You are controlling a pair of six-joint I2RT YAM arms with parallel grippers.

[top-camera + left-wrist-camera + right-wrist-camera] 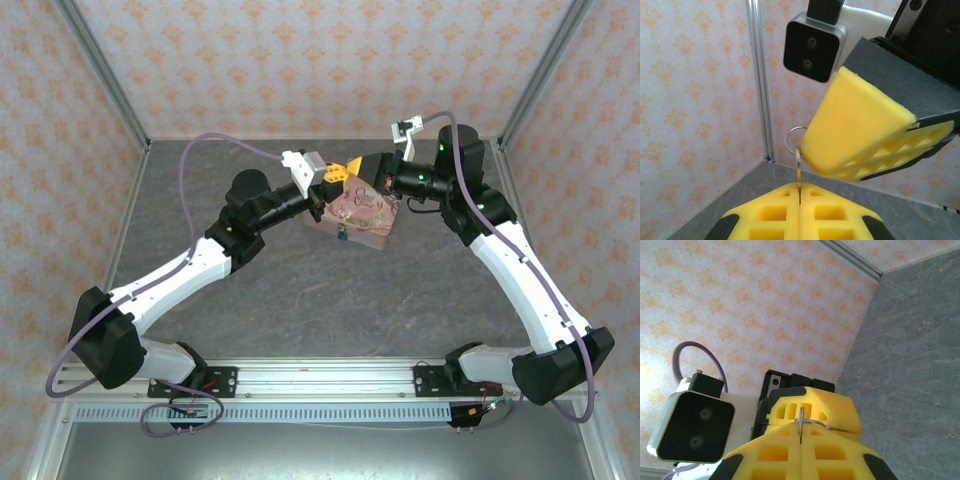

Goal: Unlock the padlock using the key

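I see my left gripper [800,194] pinched shut on the key [798,170], low centre of its wrist view; the right gripper [801,440] clamps that same key too; both meet above the pink tin [368,213], upper centre overhead; the padlock [342,237] sits at the tin's near edge; bare table [300,310] lies open below.

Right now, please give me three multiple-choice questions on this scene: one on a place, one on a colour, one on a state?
1. Where is the padlock? A on the pink tin's near side; B lying apart from it; C held by a gripper.
2. What colour are the gripper fingers? A black; B yellow; C blue.
3. How is the left gripper? A wide open; B shut on the key; C shut on the tin.
1 A: it hangs at the tin's front. 2 B: wrist views show yellow. 3 B: fingers pinch the key.
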